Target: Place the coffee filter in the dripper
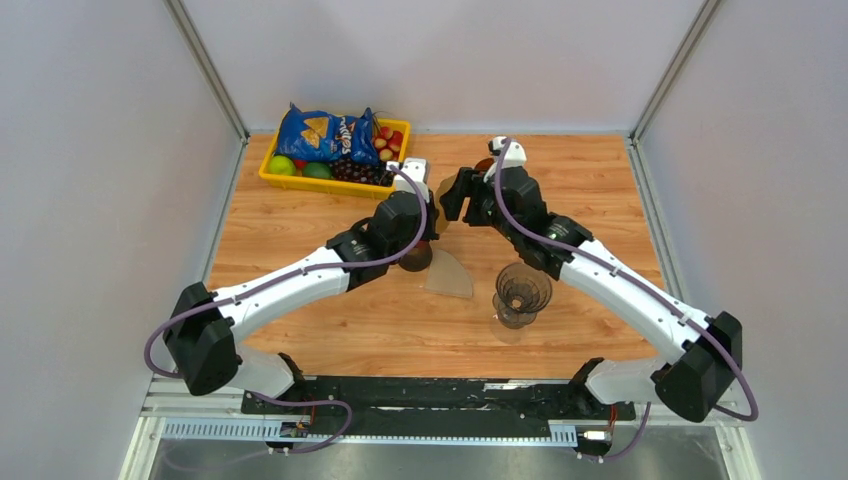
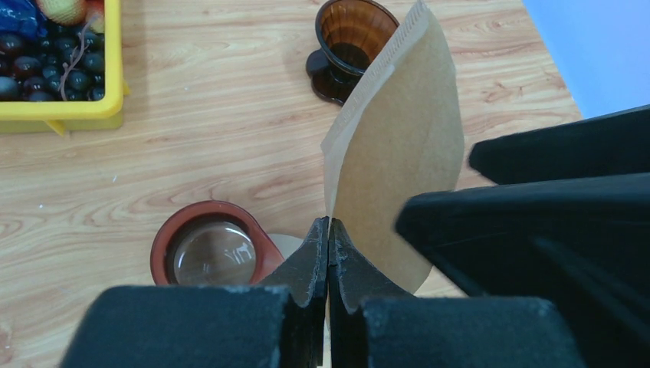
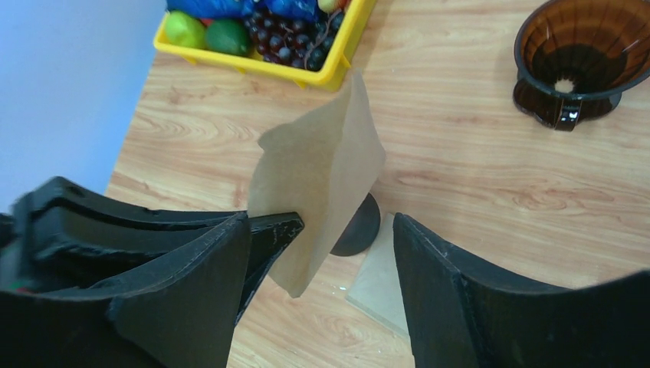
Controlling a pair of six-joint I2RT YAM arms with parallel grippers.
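Observation:
My left gripper is shut on the lower edge of a brown paper coffee filter and holds it upright above the table. The filter also shows in the right wrist view. My right gripper is open, one finger on each side of the filter, not touching it. The brown transparent dripper stands upright on the table behind the right gripper. It also shows in the left wrist view and the right wrist view. In the top view the grippers meet at the table's middle.
A yellow tray with a blue chip bag and fruit stands at the back left. A red-rimmed round object and a pale flat sheet lie under the grippers. The wooden table has walls on three sides.

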